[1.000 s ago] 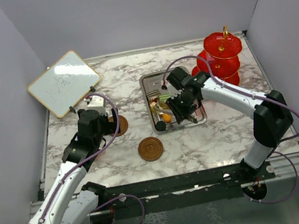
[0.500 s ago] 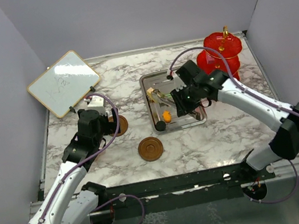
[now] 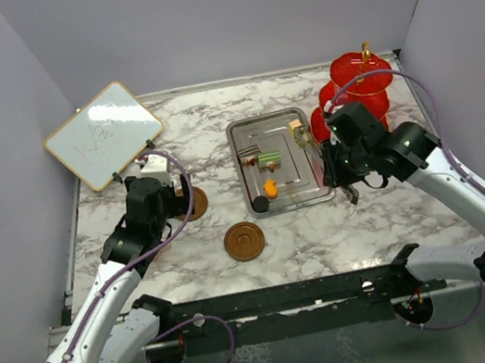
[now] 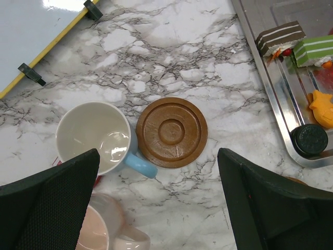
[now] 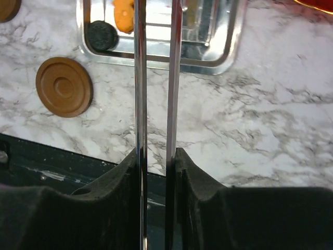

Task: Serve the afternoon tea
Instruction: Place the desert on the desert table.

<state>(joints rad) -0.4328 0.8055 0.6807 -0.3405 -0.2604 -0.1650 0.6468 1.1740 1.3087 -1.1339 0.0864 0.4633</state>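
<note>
My left gripper [image 4: 156, 208] hangs open over the marble, with the blue cup [image 4: 91, 135] and the pink cup [image 4: 99, 234] by its left finger and a brown saucer [image 4: 171, 132] just ahead. My right gripper [image 5: 156, 153] is shut on steel tongs [image 5: 139, 104], whose two blades run out past the top of the wrist view, over the tray. Cake pieces lie in the tray: a brown layered one [image 4: 279, 36], a green one [image 4: 315, 49], an orange one [image 5: 124, 13] and a round black one [image 5: 101, 35]. The red tiered stand [image 3: 362, 85] rises behind the right arm. A second saucer [image 3: 244, 240] lies nearer the front.
The steel tray [image 3: 320, 194] sits mid-table, left of my right gripper [image 3: 339, 169]. A wood-framed whiteboard [image 3: 103, 135] leans at the back left, close behind my left gripper [image 3: 158, 173]. Purple walls enclose three sides, and a black rail runs along the near edge.
The right arm has swung from over the tray's middle to its right edge, carrying the tongs, and its jaws have closed tighter. The left arm is still.
</note>
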